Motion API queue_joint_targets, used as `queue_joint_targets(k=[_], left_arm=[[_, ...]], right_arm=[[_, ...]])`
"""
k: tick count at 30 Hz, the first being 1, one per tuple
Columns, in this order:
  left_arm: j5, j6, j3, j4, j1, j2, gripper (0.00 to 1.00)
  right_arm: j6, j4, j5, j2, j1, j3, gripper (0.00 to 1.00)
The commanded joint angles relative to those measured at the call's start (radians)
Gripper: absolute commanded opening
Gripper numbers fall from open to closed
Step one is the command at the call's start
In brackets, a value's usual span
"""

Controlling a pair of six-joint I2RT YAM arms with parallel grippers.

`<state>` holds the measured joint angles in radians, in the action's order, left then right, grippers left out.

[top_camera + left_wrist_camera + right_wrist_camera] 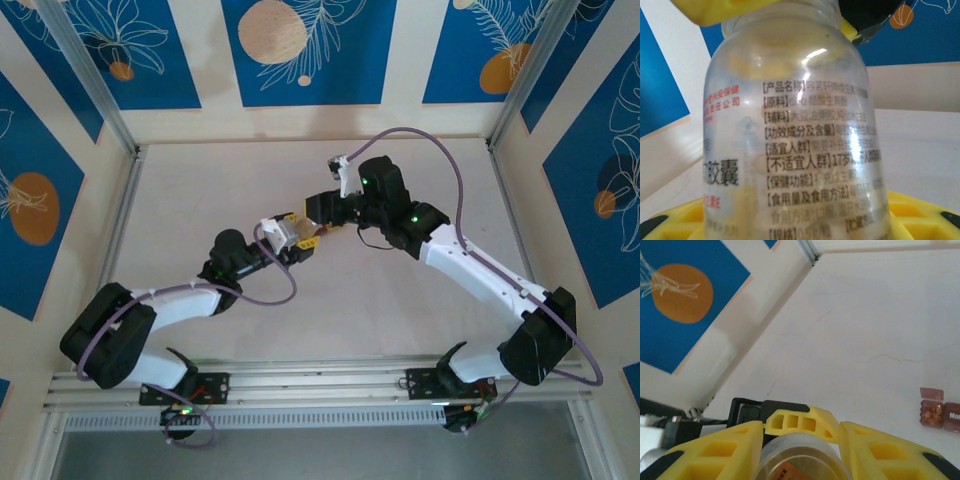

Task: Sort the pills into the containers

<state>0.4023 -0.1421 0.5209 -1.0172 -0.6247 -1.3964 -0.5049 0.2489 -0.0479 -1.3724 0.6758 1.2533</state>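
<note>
Clear bottle (790, 140) is clamped in the left gripper (295, 238), and the right gripper (800, 455) pinches its top end. This is probably uncapping: twist about the bottle's axis, with the left firm. The containers (932, 413) lie on the table (865, 315) toward three o'clock, close together.

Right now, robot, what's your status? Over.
Left gripper shut on clear bottle. Right gripper, jaws closed round its top. Pill box off aside, one cell open, pills inside. Nothing seen blocking.

White table (865, 315) carries the small reddish containers (936, 413).
</note>
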Motion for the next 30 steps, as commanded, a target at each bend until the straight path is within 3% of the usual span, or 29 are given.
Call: queue_joint_targets(k=[1, 8, 20, 30], left_arm=[[0.081, -0.070, 0.049, -0.283, -0.021, 0.021, 0.00], [0.078, -0.069, 0.029, -0.299, -0.022, -0.019, 0.00], [0.091, -0.036, 0.010, -0.389, -0.021, -0.088, 0.00], [0.090, -0.030, -0.005, -0.389, -0.022, -0.100, 0.00]], right_arm=[[-0.146, 0.053, 0.079, -0.050, 0.022, -0.014, 0.19], [-0.172, 0.081, 0.106, -0.056, 0.035, 0.034, 0.38], [-0.147, 0.119, 0.141, -0.023, 0.043, 0.073, 0.52], [-0.128, 0.140, 0.177, 0.011, 0.045, 0.090, 0.57]])
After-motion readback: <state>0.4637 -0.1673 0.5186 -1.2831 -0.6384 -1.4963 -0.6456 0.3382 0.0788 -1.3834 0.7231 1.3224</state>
